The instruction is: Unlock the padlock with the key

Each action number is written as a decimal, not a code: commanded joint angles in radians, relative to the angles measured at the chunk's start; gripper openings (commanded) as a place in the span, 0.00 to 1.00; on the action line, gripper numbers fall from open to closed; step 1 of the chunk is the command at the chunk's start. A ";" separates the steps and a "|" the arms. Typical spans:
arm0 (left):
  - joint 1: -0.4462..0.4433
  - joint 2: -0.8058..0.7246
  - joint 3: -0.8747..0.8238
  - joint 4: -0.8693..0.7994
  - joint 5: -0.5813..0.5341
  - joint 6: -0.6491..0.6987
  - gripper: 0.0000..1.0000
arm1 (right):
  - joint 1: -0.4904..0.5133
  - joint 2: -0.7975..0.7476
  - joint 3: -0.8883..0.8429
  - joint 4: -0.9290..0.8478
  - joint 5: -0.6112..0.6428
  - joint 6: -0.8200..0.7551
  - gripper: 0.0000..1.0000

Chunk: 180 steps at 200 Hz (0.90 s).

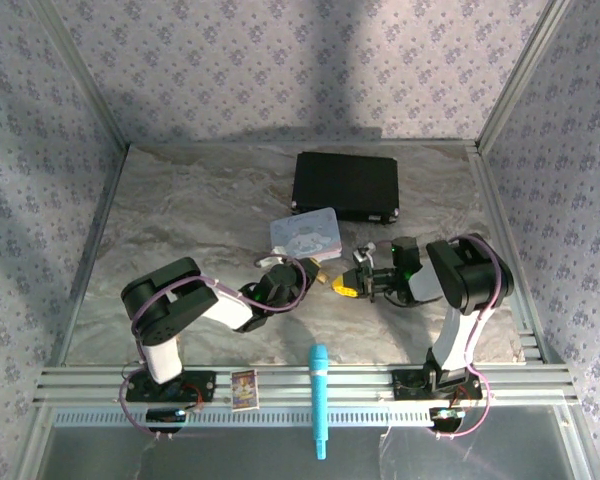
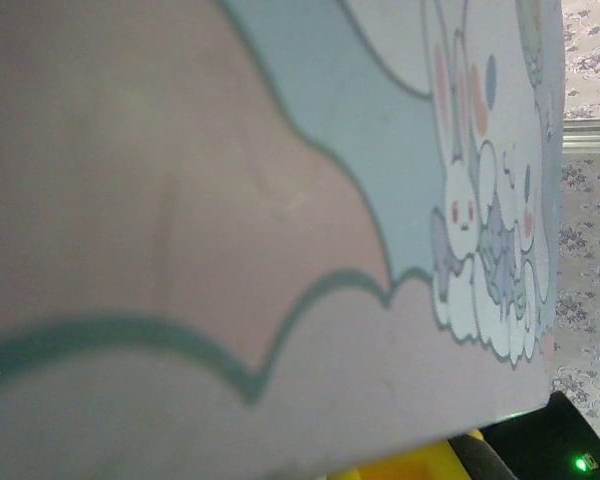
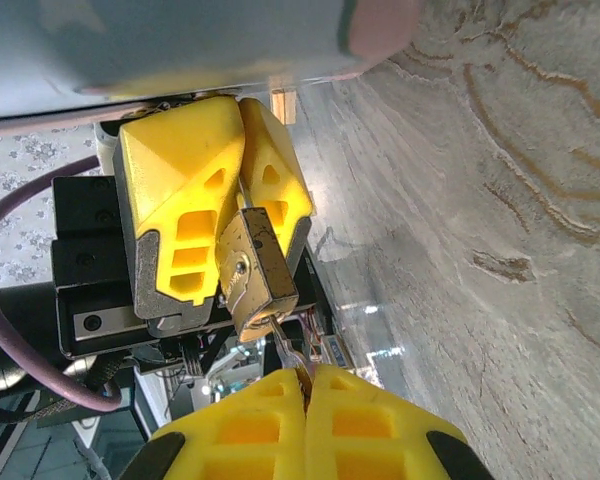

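Padlock [image 3: 252,275]: brass-gold body. Key [image 3: 288,347]: silvery. Left pincer [image 3: 238,215] and right pincer [image 3: 305,390]: yellow fingers on black mounts. Tin [image 2: 280,200]: pastel pink and blue, grey-green scalloped outlines, white cartoon rabbit print. Tabletop [image 1: 180,220]: grey marbled; brownish veins in the right wrist view. Case [image 1: 345,187]: black. Marker [image 1: 319,400]: turquoise. Cable [image 3: 70,397]: purple. Arm links: black and white. Walls [image 1: 280,60]: pale lilac, repeating floral motif. Frame rails [image 1: 300,378]: bare silver aluminium.
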 commanded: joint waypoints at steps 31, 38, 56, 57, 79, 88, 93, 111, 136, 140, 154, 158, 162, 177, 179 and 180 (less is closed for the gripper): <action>-0.013 0.003 0.007 0.070 0.094 -0.053 0.00 | -0.042 -0.044 0.047 -0.247 0.069 -0.180 0.00; -0.013 0.001 0.008 0.067 0.095 -0.053 0.00 | -0.044 -0.045 0.054 -0.275 0.075 -0.199 0.00; -0.013 -0.012 0.013 0.035 0.103 -0.050 0.00 | -0.045 -0.042 0.076 -0.353 0.085 -0.258 0.00; -0.013 -0.013 0.013 0.032 0.104 -0.050 0.00 | -0.045 -0.042 0.075 -0.353 0.085 -0.259 0.00; -0.014 -0.027 0.022 -0.010 0.116 -0.036 0.00 | -0.046 -0.032 0.083 -0.350 0.081 -0.258 0.00; -0.016 -0.030 0.028 -0.026 0.117 -0.032 0.00 | -0.050 -0.032 0.082 -0.339 0.082 -0.251 0.00; -0.015 -0.029 0.028 -0.026 0.118 -0.030 0.00 | -0.051 -0.033 0.083 -0.333 0.079 -0.249 0.00; -0.016 -0.023 0.028 -0.029 0.123 -0.036 0.00 | -0.064 -0.042 0.083 -0.335 0.079 -0.246 0.00; -0.016 -0.013 0.039 -0.024 0.150 -0.031 0.00 | -0.072 -0.054 0.080 -0.336 0.080 -0.250 0.00; -0.016 -0.010 0.043 -0.025 0.153 -0.032 0.00 | -0.071 -0.055 0.081 -0.336 0.081 -0.249 0.00; -0.017 -0.008 0.054 -0.036 0.169 -0.030 0.00 | -0.071 -0.055 0.081 -0.338 0.083 -0.251 0.00; -0.017 -0.009 0.056 -0.037 0.171 -0.030 0.00 | -0.071 -0.052 0.081 -0.338 0.083 -0.250 0.00; -0.019 -0.009 0.057 -0.036 0.171 -0.029 0.00 | -0.073 -0.052 0.082 -0.338 0.083 -0.250 0.00; -0.019 -0.009 0.065 -0.044 0.184 -0.022 0.00 | -0.074 -0.055 0.083 -0.328 0.080 -0.242 0.00; -0.019 -0.009 0.065 -0.045 0.185 -0.022 0.00 | -0.075 -0.056 0.084 -0.328 0.082 -0.242 0.00; -0.019 -0.009 0.065 -0.046 0.186 -0.022 0.00 | -0.075 -0.056 0.084 -0.327 0.082 -0.241 0.00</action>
